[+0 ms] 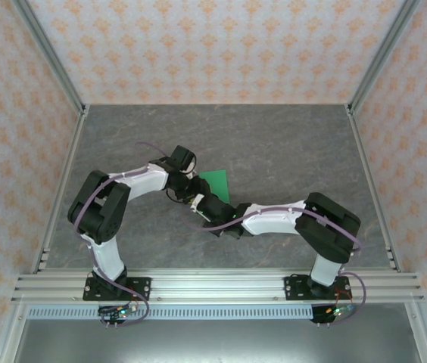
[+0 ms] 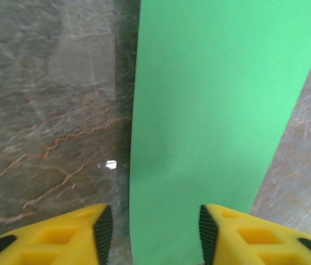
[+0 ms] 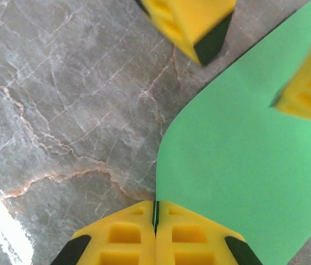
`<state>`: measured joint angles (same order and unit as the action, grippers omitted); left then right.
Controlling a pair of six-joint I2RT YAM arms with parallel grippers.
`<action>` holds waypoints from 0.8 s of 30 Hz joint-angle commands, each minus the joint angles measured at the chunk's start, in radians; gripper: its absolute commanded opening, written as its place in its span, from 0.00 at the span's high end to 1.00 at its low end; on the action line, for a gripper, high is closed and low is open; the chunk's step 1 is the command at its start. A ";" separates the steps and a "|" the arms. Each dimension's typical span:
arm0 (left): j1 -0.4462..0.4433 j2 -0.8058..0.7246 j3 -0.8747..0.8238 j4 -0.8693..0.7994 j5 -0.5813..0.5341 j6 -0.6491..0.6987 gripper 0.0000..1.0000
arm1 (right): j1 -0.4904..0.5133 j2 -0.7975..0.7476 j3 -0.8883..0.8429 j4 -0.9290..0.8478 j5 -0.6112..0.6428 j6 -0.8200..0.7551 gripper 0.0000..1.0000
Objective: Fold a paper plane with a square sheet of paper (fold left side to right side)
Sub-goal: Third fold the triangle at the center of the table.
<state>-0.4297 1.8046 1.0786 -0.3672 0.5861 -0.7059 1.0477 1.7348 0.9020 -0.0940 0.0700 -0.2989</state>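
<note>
The square sheet of paper (image 1: 218, 184) is bright green and lies on the grey marble table, mid-table between the two arms. In the left wrist view the paper (image 2: 216, 110) runs away from me as a long band between the yellow fingers of my left gripper (image 2: 155, 234), which stands open astride it. In the right wrist view the sheet (image 3: 244, 160) curls up at its near edge into my right gripper (image 3: 156, 212), which is shut on that edge. The left gripper's fingers (image 3: 199, 27) show above the paper there. Both grippers (image 1: 187, 185) (image 1: 201, 200) meet at the sheet's left side.
The marble table top (image 1: 289, 144) is walled by patterned panels with aluminium posts (image 1: 47, 60). A metal rail (image 1: 213, 286) carrying both arm bases runs along the near edge. The right arm's forearm (image 1: 274, 219) lies low across the near middle.
</note>
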 commanded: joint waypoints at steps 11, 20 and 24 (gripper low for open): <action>0.082 -0.032 0.088 -0.050 0.064 0.117 0.59 | -0.052 -0.021 0.052 -0.056 -0.106 0.036 1.00; 0.049 0.203 0.322 -0.042 0.182 0.151 0.76 | -0.081 -0.015 0.069 -0.076 -0.160 0.050 1.00; 0.023 0.310 0.424 -0.085 0.190 0.166 0.79 | -0.089 -0.011 0.075 -0.080 -0.182 0.060 1.00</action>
<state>-0.3870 2.0705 1.4422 -0.4076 0.7368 -0.5724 0.9668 1.7348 0.9466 -0.1509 -0.0856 -0.2588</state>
